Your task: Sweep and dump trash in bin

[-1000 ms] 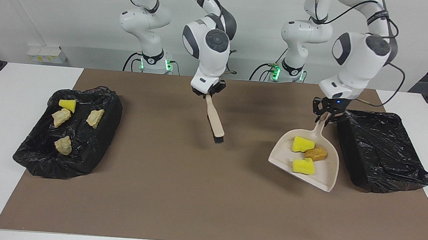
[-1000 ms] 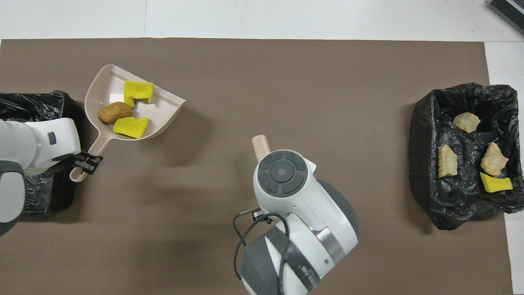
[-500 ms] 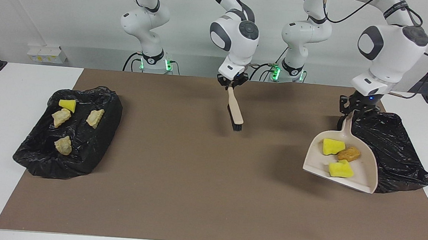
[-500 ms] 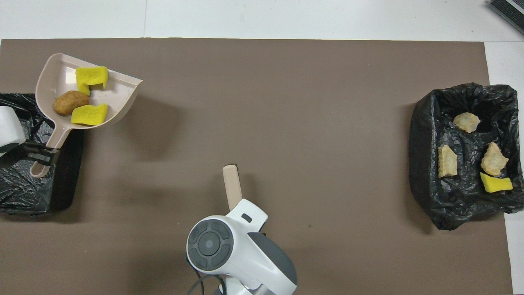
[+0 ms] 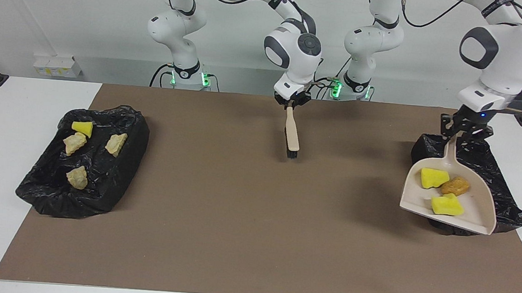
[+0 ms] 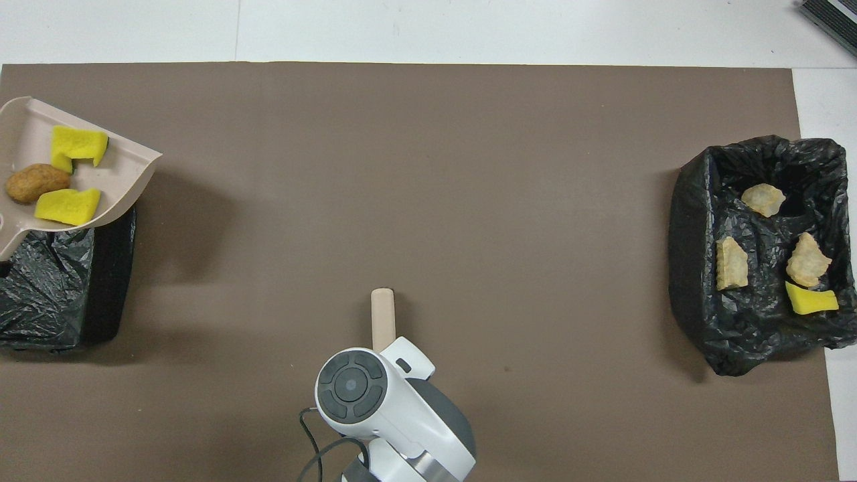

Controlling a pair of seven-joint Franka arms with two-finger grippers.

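Note:
My left gripper [image 5: 466, 129] is shut on the handle of the beige dustpan [image 5: 477, 203], which hangs tilted over the black-lined bin [image 5: 499, 181] at the left arm's end. In the pan lie trash pieces: two yellow sponge scraps [image 5: 433, 178] [image 5: 447, 206] and a golden-brown nugget [image 5: 455, 186]. The overhead view shows the dustpan [image 6: 27, 134] over the bin [image 6: 60, 288], with the left gripper outside that view. My right gripper [image 5: 292, 103] is shut on the beige brush [image 5: 292, 137], bristles down, over the mat near the robots. From overhead only the brush [image 6: 383, 321] shows under the wrist.
A second black-lined bin [image 5: 102, 186] sits at the right arm's end of the brown mat [image 5: 236, 232]. It holds a yellow scrap [image 5: 82, 128] and pale beige chunks such as one [image 5: 77, 178] near its rim farthest from the robots.
The left arm has carried the loaded dustpan from beside the bin to over it. The right arm has drawn the brush back toward the robots and lowered it.

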